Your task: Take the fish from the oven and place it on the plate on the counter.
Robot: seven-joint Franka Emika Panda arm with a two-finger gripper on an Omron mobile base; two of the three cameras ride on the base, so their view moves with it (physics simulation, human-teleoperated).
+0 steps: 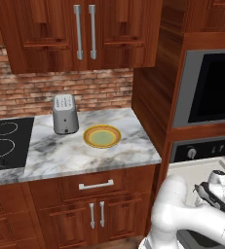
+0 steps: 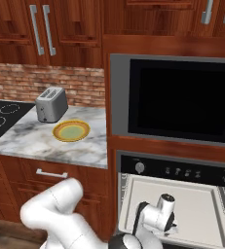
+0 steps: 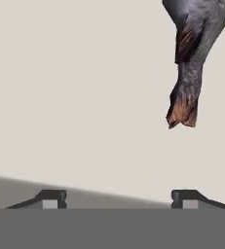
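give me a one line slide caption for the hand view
Open gripper hovers over a pale flat surface, with the grey-silver fish's orange-tinged tail ahead, toward the right fingertip's side.

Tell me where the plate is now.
The plate lies on the marble counter, just right of the toaster and left of the oven; nothing is on it.

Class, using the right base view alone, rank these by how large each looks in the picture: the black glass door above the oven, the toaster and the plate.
1. The black glass door, by far the largest.
2 and 3. The plate and the toaster look much alike: the plate is wider, the toaster taller, so I leave them unranked.
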